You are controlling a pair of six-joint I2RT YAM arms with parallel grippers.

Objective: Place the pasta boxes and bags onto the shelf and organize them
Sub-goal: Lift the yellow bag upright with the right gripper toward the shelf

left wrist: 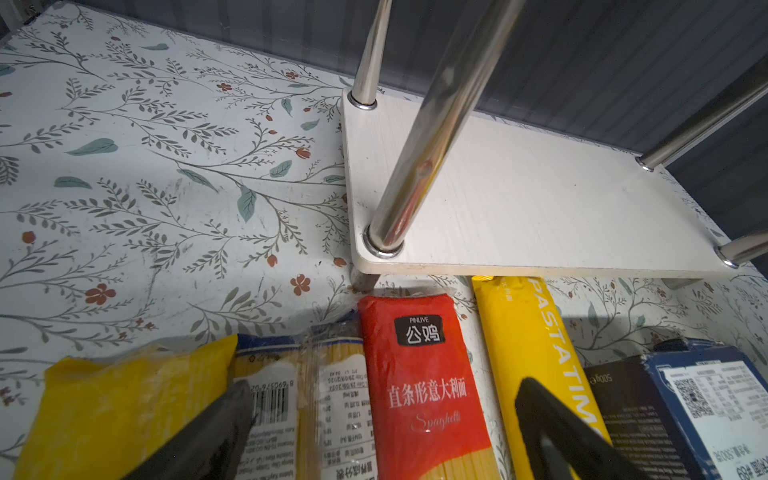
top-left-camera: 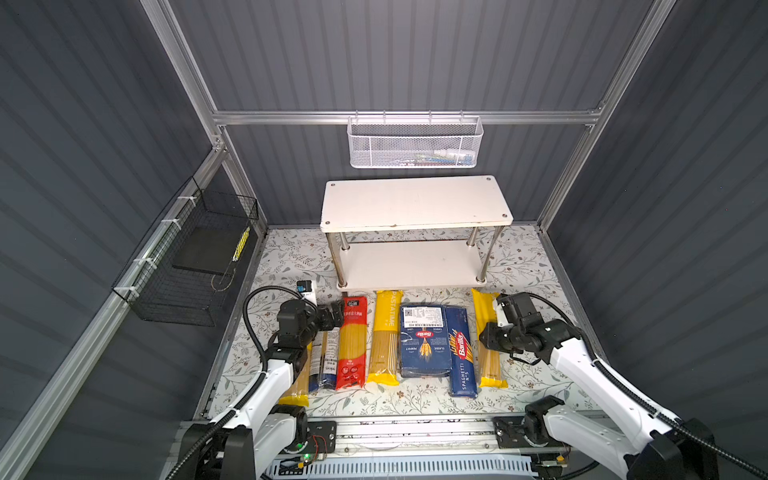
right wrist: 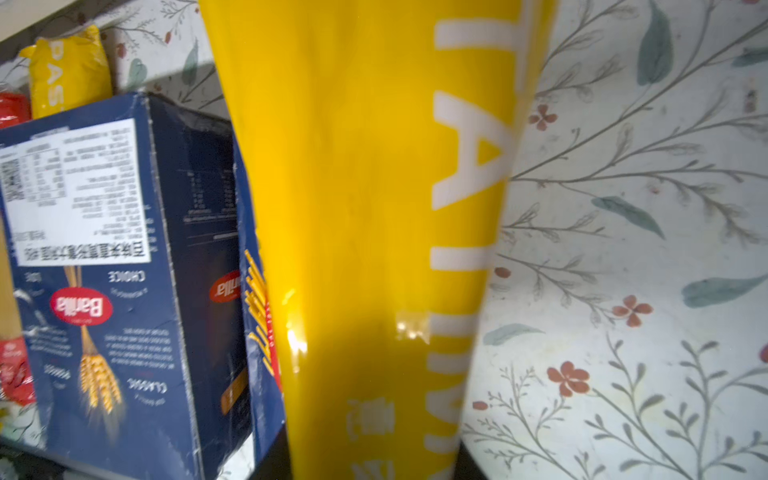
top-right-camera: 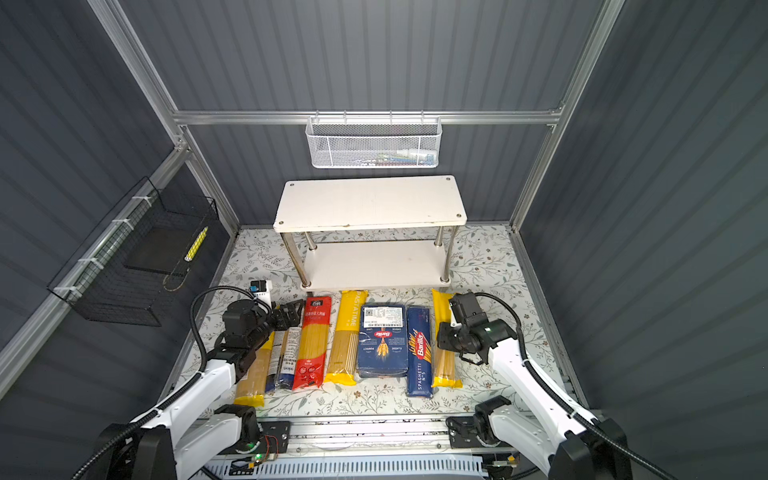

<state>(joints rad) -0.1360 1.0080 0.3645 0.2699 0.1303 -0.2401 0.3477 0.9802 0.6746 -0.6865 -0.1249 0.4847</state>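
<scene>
The shelf (top-left-camera: 415, 203) (top-right-camera: 370, 203) stands at the back with both white boards bare. In front of it the pasta lies in a row on the floral mat: a yellow-ended bag (top-left-camera: 297, 386), a clear blue-and-white bag (top-left-camera: 326, 357), a red bag (top-left-camera: 352, 340), a yellow PASTATIME bag (top-left-camera: 385, 336), the wide box (top-left-camera: 424, 340), the narrow SPAGHETTI box (top-left-camera: 461, 353) and another yellow bag (top-left-camera: 492, 365). My left gripper (left wrist: 386, 432) hovers open over the clear and red bags. My right gripper (right wrist: 374, 465) is shut on the rightmost yellow bag (right wrist: 365, 208).
A white mesh basket (top-left-camera: 415, 143) hangs on the back rail above the shelf. On the left wall hangs a black wire basket (top-left-camera: 195, 257). A small white camera mount sits on my left wrist. A metal rail (top-left-camera: 415, 428) borders the mat's front edge.
</scene>
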